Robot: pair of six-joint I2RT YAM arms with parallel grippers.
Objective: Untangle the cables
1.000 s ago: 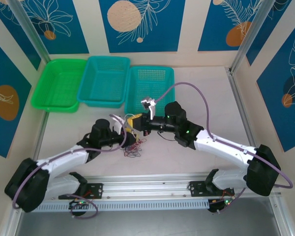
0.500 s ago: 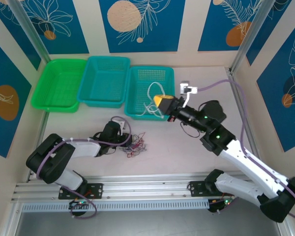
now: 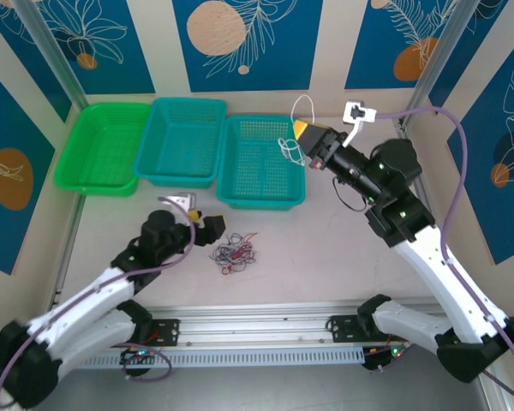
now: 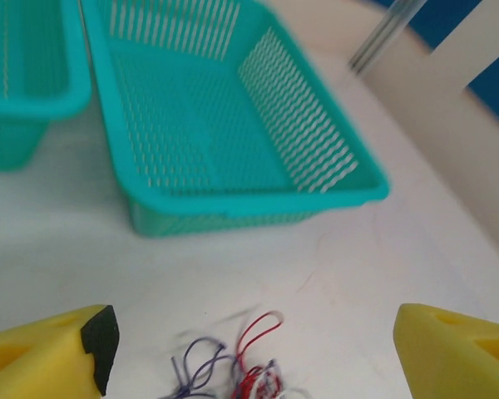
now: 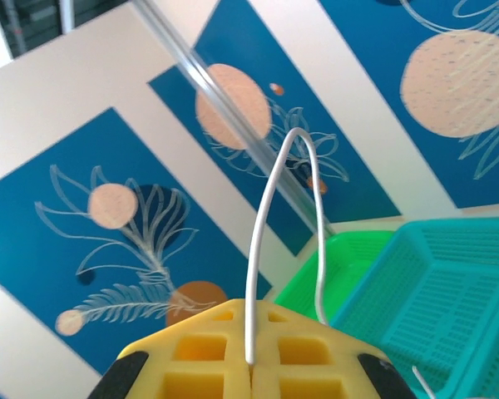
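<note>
A: Quick, near end first. Left side?
B: Left gripper (image 4: 251, 345) sits low over the table (image 3: 343, 257), jaws wide, nothing between them. The tangle (image 3: 232, 250) lies just past its fingertips, not touching.
A: What's in the tangle?
B: Red, purple and some white loops, small flat snarl on bare table, in front of the right basket (image 3: 261, 202). I can't count the strands.
A: Why is it open there?
B: My read: it's lined up to pin the pile or grab the next strand. Wide jaws fit that.
A: Further back?
B: Three baskets in a row along the far side: the green basket (image 3: 94, 187) on the left, the middle basket (image 3: 178, 178) in teal, then the right one, also teal. They're probably drop spots for separated cables, but that's a guess.
A: Right arm?
B: Right gripper (image 5: 251, 370) is raised high, by the far right corner of the right basket. Its yellow pads are pinched together on a white cable (image 5: 251, 332).
A: How does the cable hang?
B: It arches up out of the pads, and the free end drops towards the basket. It's well clear of the tangle, so this one looks pulled free.
A: Why so high?
B: Likely so the tail clears the rim before release. The risk is a springy wire landing outside.
A: Progress?
B: One out, most left.
</note>
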